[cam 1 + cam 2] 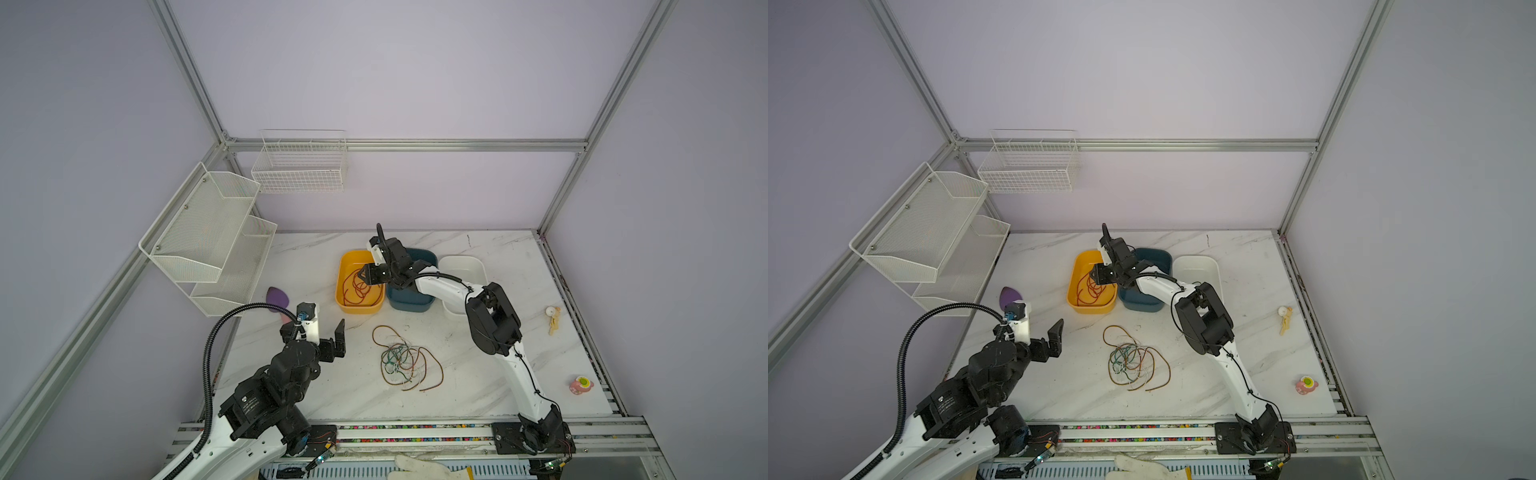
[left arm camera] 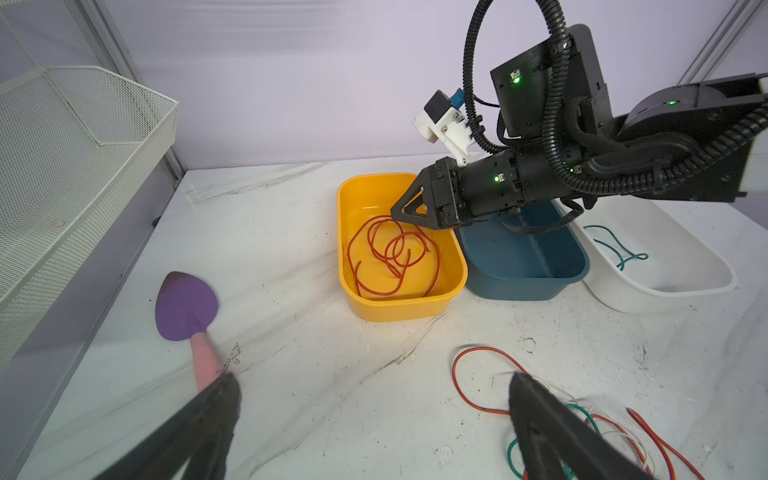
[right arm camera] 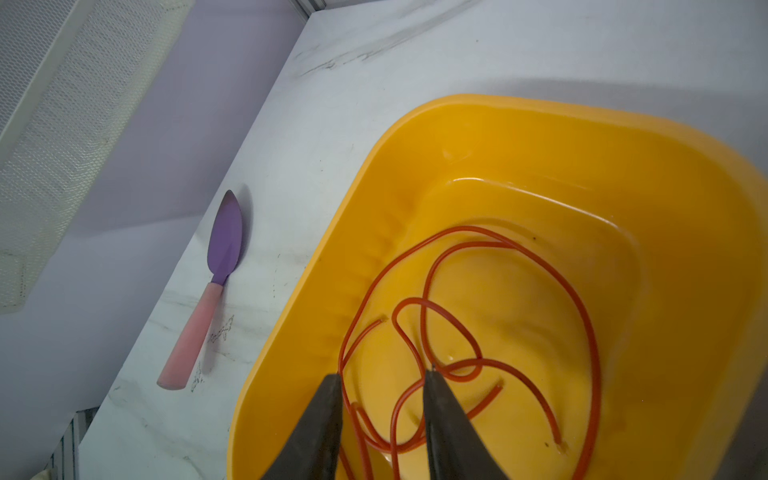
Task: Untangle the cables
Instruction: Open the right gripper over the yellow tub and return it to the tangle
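Right hand [image 3: 382,374]: parted, gripping nothing, tips low inside yellow plastic tray [image 3: 540,137], over loosely coiled thin red cable [image 3: 473,228]. Left hand [image 2: 374,386]: spread wide, empty, near tangle of red-brown, green and white cables [image 1: 401,359] on white marble counter [image 1: 469,390]. Likely step: depositing one freed strand. Next: lift clear, cross to tangle, pinch a single strand only. Dark blue tub [image 1: 409,301] and white tub [image 1: 459,259] alongside tray; lavender walls, white mesh shelves [image 1: 208,232].
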You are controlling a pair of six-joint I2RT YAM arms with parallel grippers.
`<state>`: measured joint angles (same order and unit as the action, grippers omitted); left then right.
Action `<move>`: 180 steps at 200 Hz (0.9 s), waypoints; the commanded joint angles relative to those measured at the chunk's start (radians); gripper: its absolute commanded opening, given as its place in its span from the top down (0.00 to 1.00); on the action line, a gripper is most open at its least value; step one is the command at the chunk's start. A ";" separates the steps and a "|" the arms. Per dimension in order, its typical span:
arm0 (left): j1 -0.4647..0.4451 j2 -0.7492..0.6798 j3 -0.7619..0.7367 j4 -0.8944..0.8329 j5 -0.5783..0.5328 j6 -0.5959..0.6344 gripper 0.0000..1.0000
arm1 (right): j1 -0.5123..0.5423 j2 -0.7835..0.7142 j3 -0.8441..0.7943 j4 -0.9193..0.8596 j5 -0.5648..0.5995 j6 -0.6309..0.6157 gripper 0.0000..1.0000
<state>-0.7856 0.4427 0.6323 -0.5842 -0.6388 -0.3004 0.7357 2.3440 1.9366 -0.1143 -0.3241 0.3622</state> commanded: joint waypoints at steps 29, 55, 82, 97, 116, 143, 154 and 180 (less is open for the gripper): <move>0.007 0.001 -0.038 0.046 0.022 0.017 0.00 | 0.001 -0.174 -0.095 -0.023 0.080 -0.026 0.50; 0.007 0.008 -0.035 0.043 0.037 0.018 0.00 | 0.000 -0.298 -0.205 -0.019 0.143 -0.018 0.39; 0.006 0.021 -0.030 0.037 0.063 0.018 0.00 | 0.001 -0.464 -0.399 0.022 0.170 0.011 0.32; 0.007 0.033 -0.025 0.035 0.076 0.016 0.00 | 0.002 -0.576 -0.526 0.041 0.180 0.042 0.31; 0.008 0.052 -0.019 0.030 0.097 0.017 0.00 | 0.008 -0.701 -0.680 0.083 0.186 0.097 0.28; 0.007 0.082 -0.009 0.025 0.121 0.015 0.00 | 0.031 -0.868 -0.890 0.136 0.184 0.193 0.27; 0.006 0.094 -0.004 0.020 0.129 0.013 0.00 | 0.039 -0.930 -0.974 0.158 0.186 0.242 0.27; 0.006 0.108 0.000 0.016 0.147 0.011 0.00 | 0.062 -1.071 -1.154 0.209 0.194 0.358 0.27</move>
<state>-0.7856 0.5442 0.6300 -0.5884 -0.5201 -0.2947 0.7742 1.3735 0.9054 0.0273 -0.1501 0.5789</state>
